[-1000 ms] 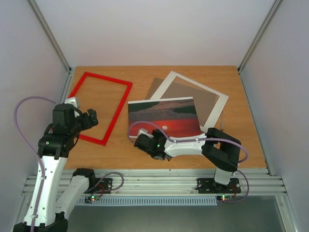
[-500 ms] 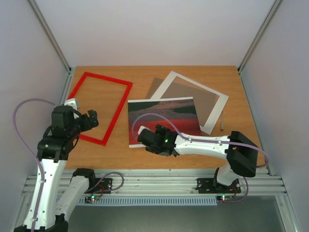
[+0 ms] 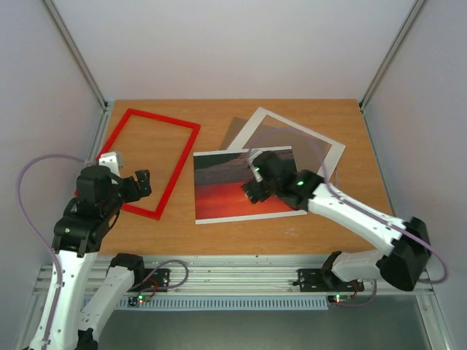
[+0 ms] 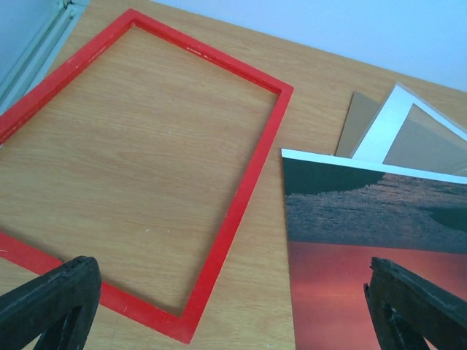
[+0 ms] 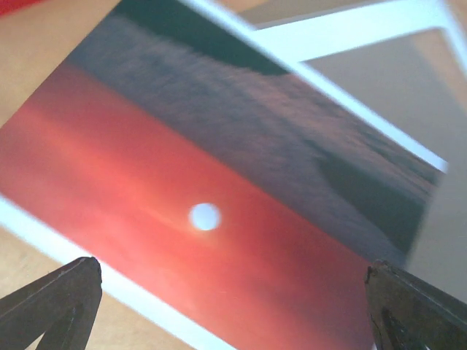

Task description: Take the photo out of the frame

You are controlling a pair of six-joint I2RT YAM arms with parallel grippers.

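Observation:
The red frame lies flat and empty on the wooden table at the left, also in the left wrist view. The photo, a red sunset print, lies flat just right of it, apart from the frame, and shows in both wrist views. My right gripper hovers open over the photo's right half with nothing between its fingers. My left gripper stands open above the frame's near right corner, holding nothing.
A white mat with a dark pane lies tilted behind the photo, partly under it, with a brown backing board showing beneath it. The mat also shows in the right wrist view. Grey walls close in the table.
The right gripper has opened and swung from the photo's near left edge to over its far right part, arm stretched out. The left arm shifted slightly.

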